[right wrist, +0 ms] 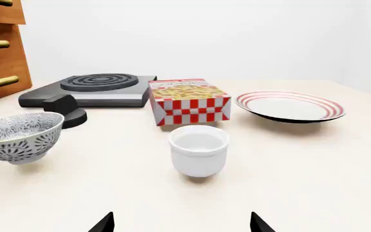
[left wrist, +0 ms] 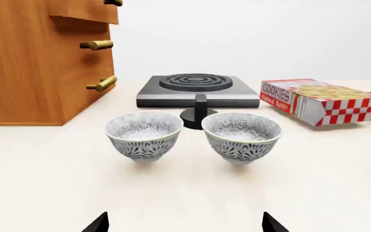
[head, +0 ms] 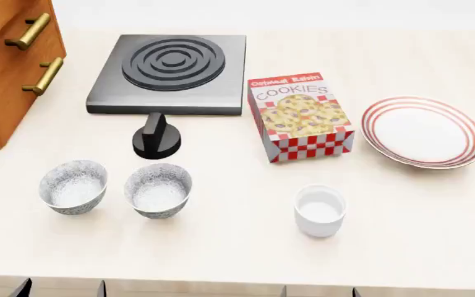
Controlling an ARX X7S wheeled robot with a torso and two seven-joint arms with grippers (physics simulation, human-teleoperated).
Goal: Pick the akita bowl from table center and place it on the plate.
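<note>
Bowl (head: 158, 189) beside black knob (head: 156, 137), untouched. Both end effectors apart, holding nothing. Grab rim gently, lift straight, carry to plate (head: 423, 131).

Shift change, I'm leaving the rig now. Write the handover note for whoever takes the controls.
Left gripper: jaws open, empty, facing both speckled bowls.
Right gripper: jaws open, empty, facing the white cup.
Akita bowl: on the table, the speckled one nearer centre, beside its twin.
Plate: far right of the table, nothing on it.
Done: nothing yet.
Left: grasp the akita bowl, carry it over, set it on the plate.
</note>
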